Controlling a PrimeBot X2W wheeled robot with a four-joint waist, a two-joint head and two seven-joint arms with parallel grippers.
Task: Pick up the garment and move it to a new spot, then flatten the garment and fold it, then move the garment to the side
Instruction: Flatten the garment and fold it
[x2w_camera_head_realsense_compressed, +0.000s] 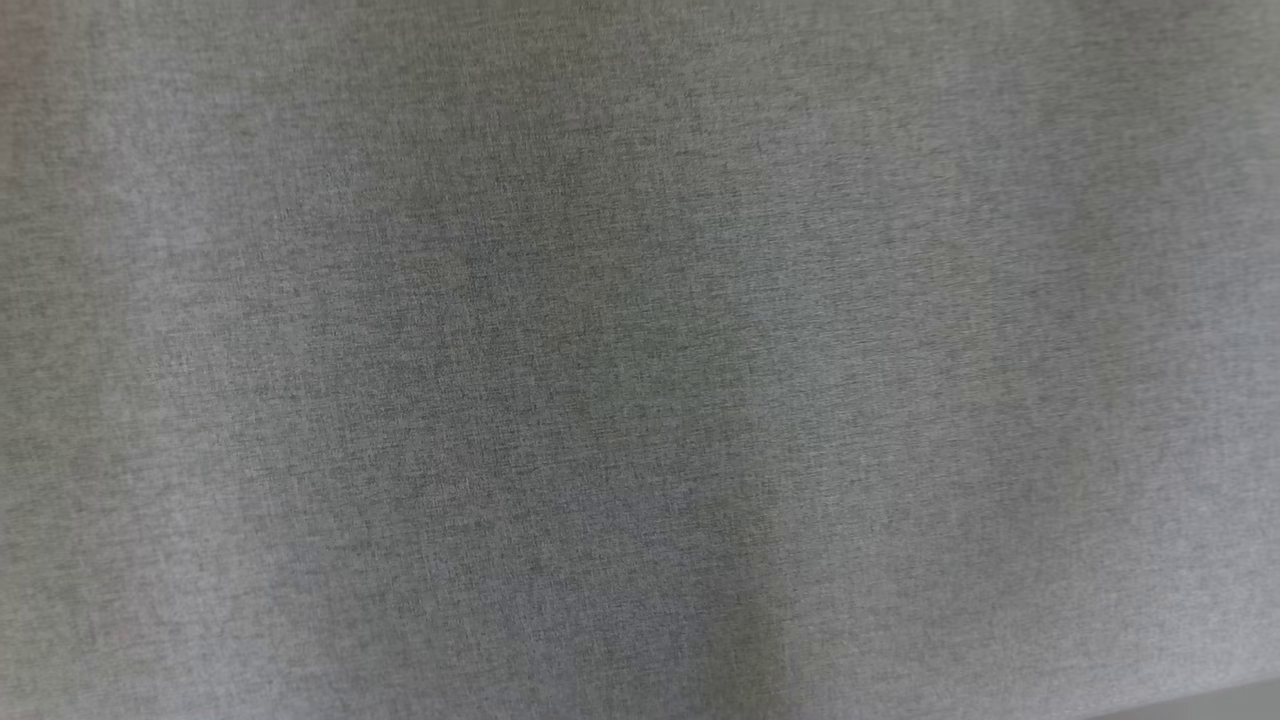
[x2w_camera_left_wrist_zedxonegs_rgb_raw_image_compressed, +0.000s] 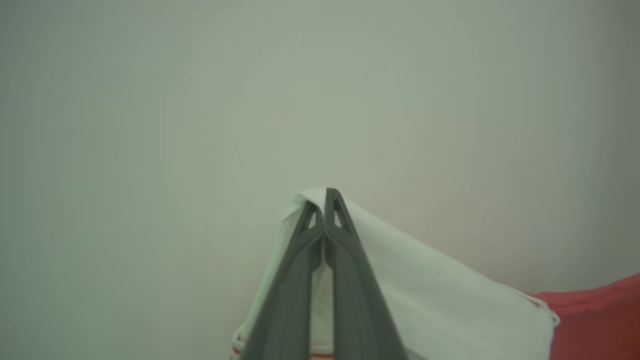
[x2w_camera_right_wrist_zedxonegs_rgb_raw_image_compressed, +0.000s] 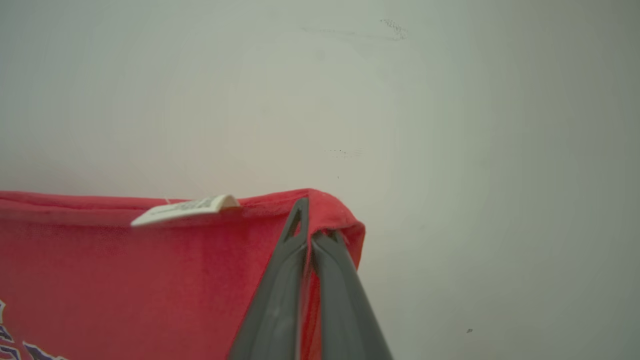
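Left wrist view: left tool (x2w_camera_left_wrist_zedxonegs_rgb_raw_image_compressed: 324, 200) pinching the white part of the garment (x2w_camera_left_wrist_zedxonegs_rgb_raw_image_compressed: 450, 300); right wrist view: right tool (x2w_camera_right_wrist_zedxonegs_rgb_raw_image_compressed: 312, 220) pinching its red edge, 1 label (x2w_camera_right_wrist_zedxonegs_rgb_raw_image_compressed: 185, 209). 2 tools, 1 garment.

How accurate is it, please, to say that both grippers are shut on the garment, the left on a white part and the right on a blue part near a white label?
Only the colour is wrong: the right wrist view shows the right gripper shut on a red part of the garment, near the white label. The left gripper is indeed shut on a white part.
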